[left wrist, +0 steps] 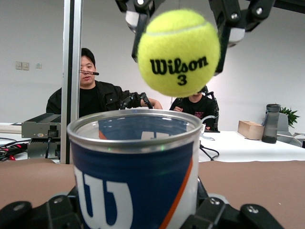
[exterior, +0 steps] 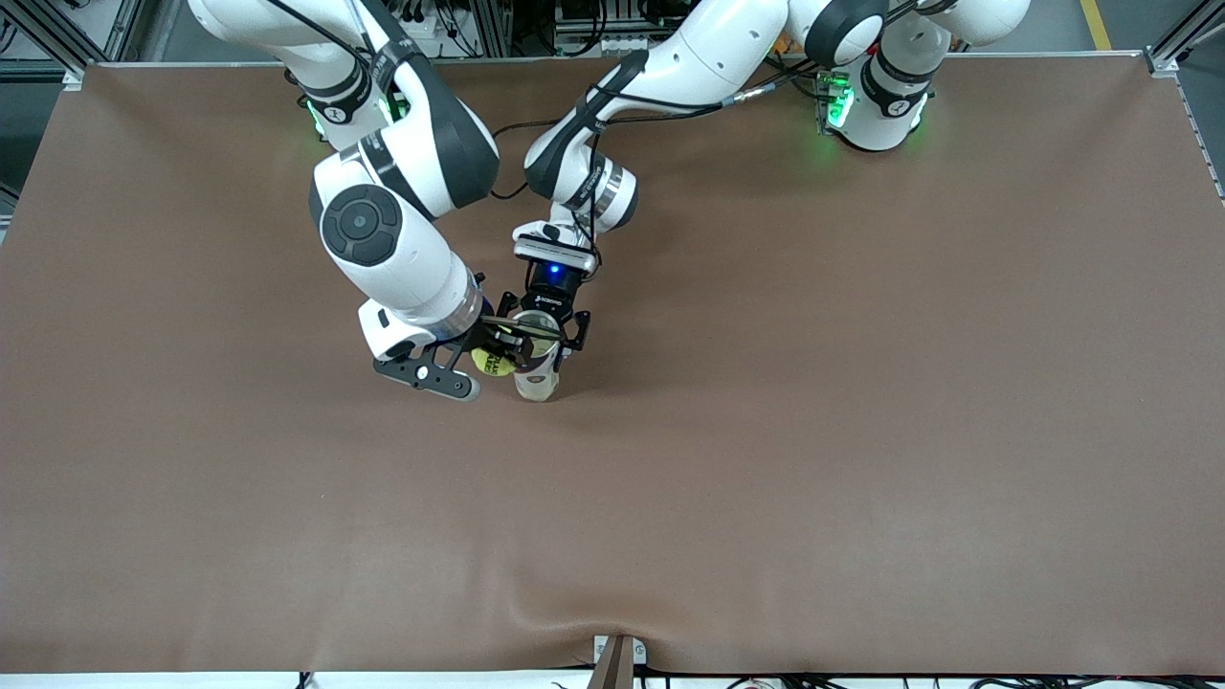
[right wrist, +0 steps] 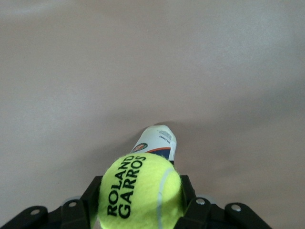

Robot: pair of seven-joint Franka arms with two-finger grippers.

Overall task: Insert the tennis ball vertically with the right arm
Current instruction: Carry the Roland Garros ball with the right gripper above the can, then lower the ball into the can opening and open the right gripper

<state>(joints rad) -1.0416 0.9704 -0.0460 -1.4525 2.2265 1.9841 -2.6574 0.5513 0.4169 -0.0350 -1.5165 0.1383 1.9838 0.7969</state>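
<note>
Left wrist view: right gripper (left wrist: pixel 178 28), fingers clamped on the tennis ball (left wrist: pixel 178 52), poised over the open can (left wrist: pixel 136 167), which the left gripper (exterior: pixel 547 330) grips upright on the surface (exterior: pixel 861 431) (pre-insertion). Next: centre the ball over the mouth, lower, release.

- In the front view, we see only part of the tennis ball (exterior: pixel 492 361); the rest is hidden.
- The can (left wrist: pixel 136 171) is cut off by the left wrist view's lower edge, so we cannot see its base.
- The right wrist view crops the ball's lower part.
</note>
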